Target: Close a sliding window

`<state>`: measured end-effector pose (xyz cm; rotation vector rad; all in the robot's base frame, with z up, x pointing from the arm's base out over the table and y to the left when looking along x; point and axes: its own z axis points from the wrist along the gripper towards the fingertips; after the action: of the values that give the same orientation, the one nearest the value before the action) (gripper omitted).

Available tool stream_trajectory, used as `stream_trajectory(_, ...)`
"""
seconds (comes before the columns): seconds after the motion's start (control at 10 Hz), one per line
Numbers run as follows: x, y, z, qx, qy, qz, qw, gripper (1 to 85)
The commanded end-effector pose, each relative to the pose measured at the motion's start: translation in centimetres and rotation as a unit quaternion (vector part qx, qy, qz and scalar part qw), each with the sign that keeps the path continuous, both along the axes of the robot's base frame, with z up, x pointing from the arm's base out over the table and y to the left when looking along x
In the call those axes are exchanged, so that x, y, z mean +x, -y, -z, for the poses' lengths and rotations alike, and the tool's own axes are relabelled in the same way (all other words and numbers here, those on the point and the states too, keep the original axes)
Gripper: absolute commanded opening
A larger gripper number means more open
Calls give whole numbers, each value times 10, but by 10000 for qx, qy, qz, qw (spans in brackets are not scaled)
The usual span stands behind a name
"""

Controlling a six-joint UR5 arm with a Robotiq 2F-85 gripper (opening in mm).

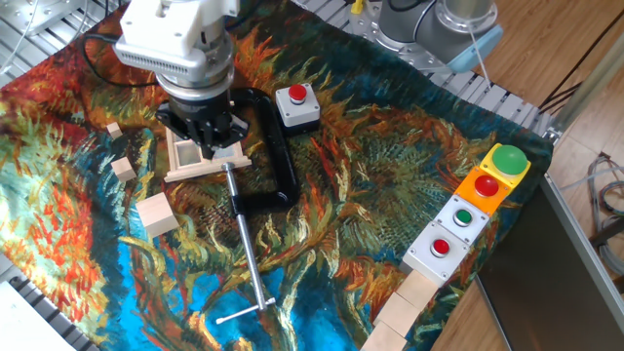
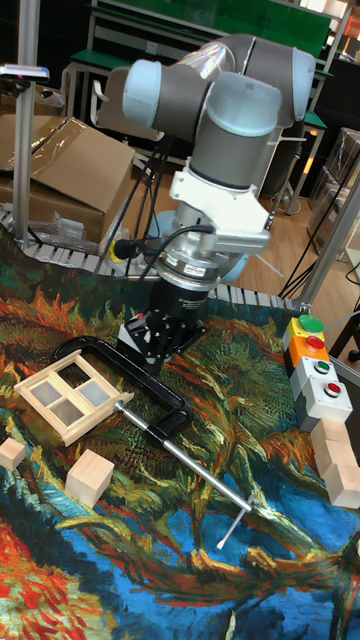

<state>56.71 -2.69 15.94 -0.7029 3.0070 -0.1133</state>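
At ten o'clock on the patterned cloth (image 1: 390, 195): UR5 arm (image 2: 215, 110) bent down over the work, wrist pointing at the table. Just below the wrist, the gripper (image 1: 208, 136), hovering at the far edge of the sliding window (image 1: 195, 156), fingers closed; no sure contact with the wood visible from either camera. Beside the frame at three o'clock, touching or nearly so, the black C-clamp (image 1: 273, 146), its long screw bar (image 1: 249, 249) running off toward six o'clock. Next in size, the window itself: pale frame lying flat, four panes two by two, base strip toward the near edge. Loose wooden cube (image 1: 158, 214) at seven o'clock from the frame, well clear.

Step in hand, by judgement: positioning against the sliding pane, push not finished. Next move likely calls for lowering onto the sash edge and sliding sideways along the track, keeping pressure light so as not to shift the whole frame.
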Motion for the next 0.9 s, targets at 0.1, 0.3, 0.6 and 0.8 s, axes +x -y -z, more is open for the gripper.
stream_trajectory(0.1,7,1,16,-33,36,-123,9999,13)
stream_trajectory(0.3,17,3,47,-47,-72,-8,10000,13)
stream_trajectory(0.6,20,4,55,-42,-44,-49,10000,13)
stream_trajectory(0.8,25,2,56,0,53,-101,9999,13)
